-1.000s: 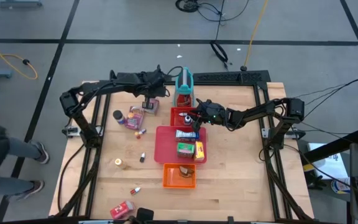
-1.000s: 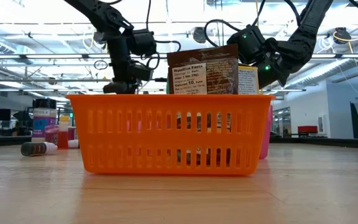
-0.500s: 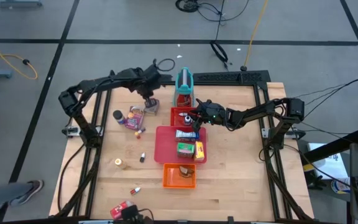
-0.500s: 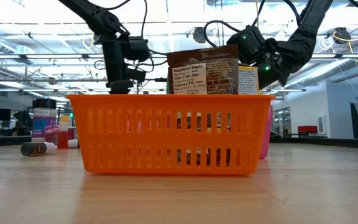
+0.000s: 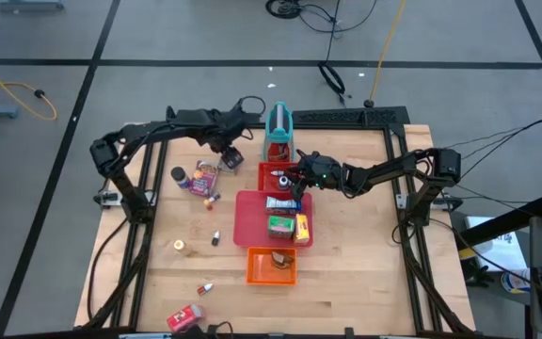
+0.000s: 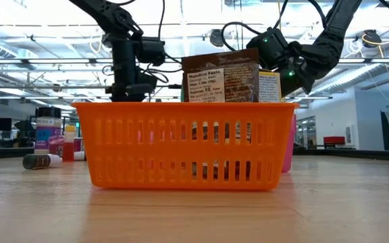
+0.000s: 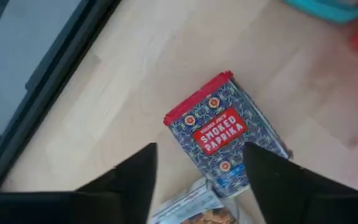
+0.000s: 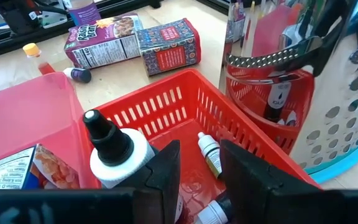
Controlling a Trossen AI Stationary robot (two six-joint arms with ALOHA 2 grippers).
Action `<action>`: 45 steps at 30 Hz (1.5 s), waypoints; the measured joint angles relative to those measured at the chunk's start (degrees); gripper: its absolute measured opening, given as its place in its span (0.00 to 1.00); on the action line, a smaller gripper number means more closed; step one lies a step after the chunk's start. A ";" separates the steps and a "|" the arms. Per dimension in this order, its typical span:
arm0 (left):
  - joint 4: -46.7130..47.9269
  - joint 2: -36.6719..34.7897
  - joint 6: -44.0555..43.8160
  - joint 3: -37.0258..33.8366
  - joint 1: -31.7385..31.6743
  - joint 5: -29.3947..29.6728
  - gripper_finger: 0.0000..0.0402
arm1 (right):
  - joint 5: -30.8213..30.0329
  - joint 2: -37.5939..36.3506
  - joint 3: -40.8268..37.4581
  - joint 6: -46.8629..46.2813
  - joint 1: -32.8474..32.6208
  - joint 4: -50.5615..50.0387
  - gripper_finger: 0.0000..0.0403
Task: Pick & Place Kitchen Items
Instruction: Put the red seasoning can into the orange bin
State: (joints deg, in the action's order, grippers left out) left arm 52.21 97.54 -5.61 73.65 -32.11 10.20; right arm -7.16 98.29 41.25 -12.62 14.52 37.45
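From above, the left gripper (image 5: 231,151) hovers over the smoked paprika tin (image 5: 231,159) near the table's far edge, the Raisin Bran box right against it. Left wrist view: fingers spread wide, holding nothing, the tin (image 7: 222,132) lying flat between them. Right wrist view: the right gripper (image 8: 197,171), part open and empty, hangs over the small red basket (image 8: 166,106) holding a dropper bottle (image 8: 209,151).
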 joint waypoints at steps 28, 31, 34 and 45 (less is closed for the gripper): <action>-4.78 -0.07 -26.57 -6.03 0.49 -5.00 0.90 | 4.46 -0.01 0.00 -1.73 -0.02 -0.61 0.26; -6.94 -0.07 -26.48 -6.82 0.09 -6.75 0.90 | 4.46 -0.01 0.00 -2.05 -0.04 -0.61 0.26; -7.84 -0.07 -26.38 -6.91 -0.35 -6.37 0.90 | 4.46 -0.01 0.00 -3.10 -0.04 -0.63 0.26; -11.10 2.28 -25.45 -6.97 -0.89 -4.90 0.90 | 4.46 0.00 0.00 -3.27 -0.08 -0.86 0.26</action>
State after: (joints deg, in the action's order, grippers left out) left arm 41.12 99.81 -31.06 66.67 -33.00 5.30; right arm -2.70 98.29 41.25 -15.89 14.44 36.60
